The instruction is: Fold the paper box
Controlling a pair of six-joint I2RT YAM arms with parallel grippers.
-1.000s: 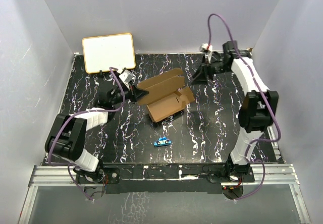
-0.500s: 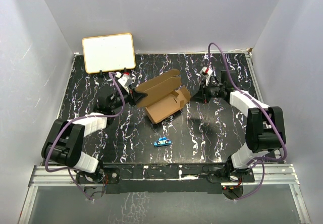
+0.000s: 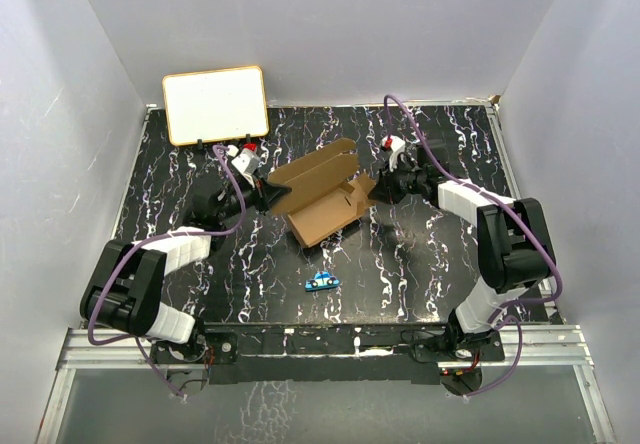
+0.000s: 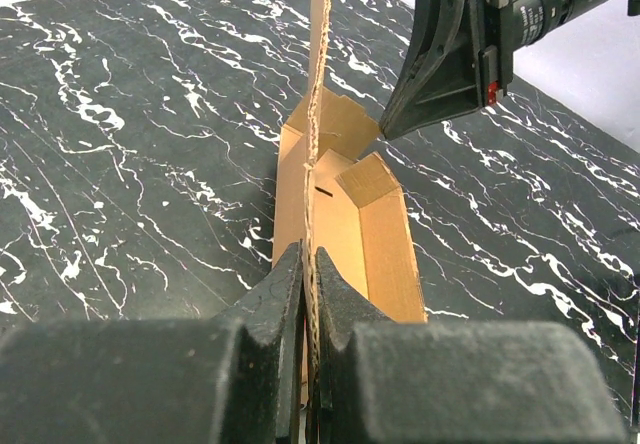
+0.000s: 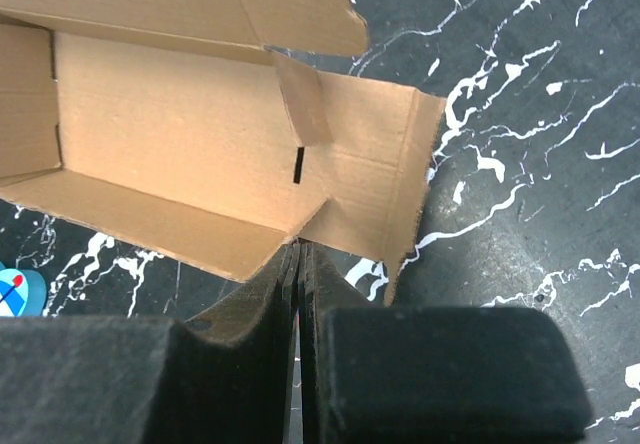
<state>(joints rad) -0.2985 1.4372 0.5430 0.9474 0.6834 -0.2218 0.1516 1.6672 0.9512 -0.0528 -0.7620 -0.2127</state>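
The paper box [image 3: 325,202] is a brown cardboard carton lying open on the black marbled table, its long lid flap raised. My left gripper [image 3: 273,193] is shut on the edge of that upright flap [image 4: 318,84], and in the left wrist view the corrugated edge runs straight between the jaws [image 4: 308,269]. My right gripper [image 3: 373,193] is shut with nothing in it. Its tips [image 5: 300,249] touch the corner where the box's near wall meets its right end flap [image 5: 375,164]. The left wrist view shows the right gripper [image 4: 388,127] pointing down at the box's far end.
A white board with a tan frame [image 3: 215,104] leans at the back left. A small blue object [image 3: 321,281] lies on the table in front of the box, also showing at the lower left of the right wrist view [image 5: 15,289]. White walls enclose the table.
The right arm came down at the box's right end, and its gripper closed. The left gripper kept its hold on the flap.
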